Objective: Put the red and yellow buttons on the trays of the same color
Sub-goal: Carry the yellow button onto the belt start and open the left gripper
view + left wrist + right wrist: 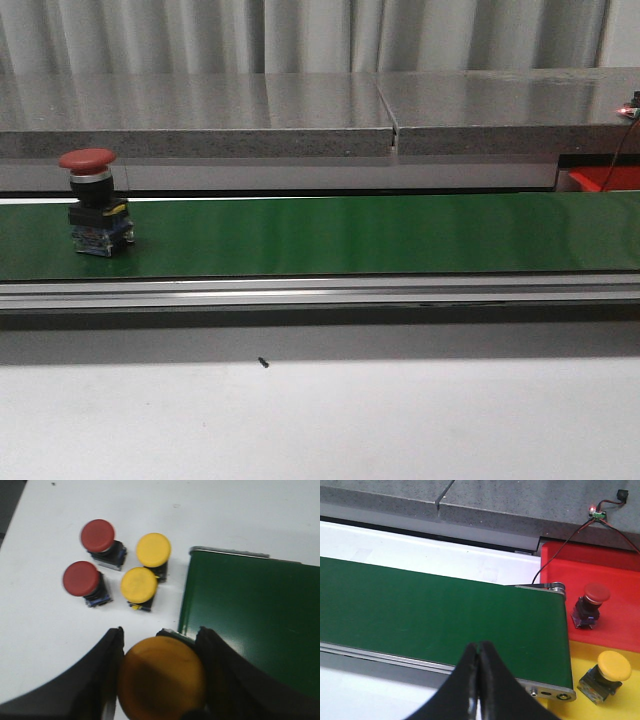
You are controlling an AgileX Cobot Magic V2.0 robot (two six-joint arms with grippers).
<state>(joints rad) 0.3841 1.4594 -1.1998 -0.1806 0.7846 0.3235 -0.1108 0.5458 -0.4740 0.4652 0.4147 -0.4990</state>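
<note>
Left wrist view shows the left hand [161,677] clamped on a yellow button [161,677], beside the belt [250,615]. One red button [95,200] stands on the belt. The right hand [479,680] hangs over the belt, fingers pressed together, holding nothing.

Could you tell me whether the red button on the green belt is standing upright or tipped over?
Upright: in the front view the red button stands on its bluish base on the green belt, cap uppermost.
</note>
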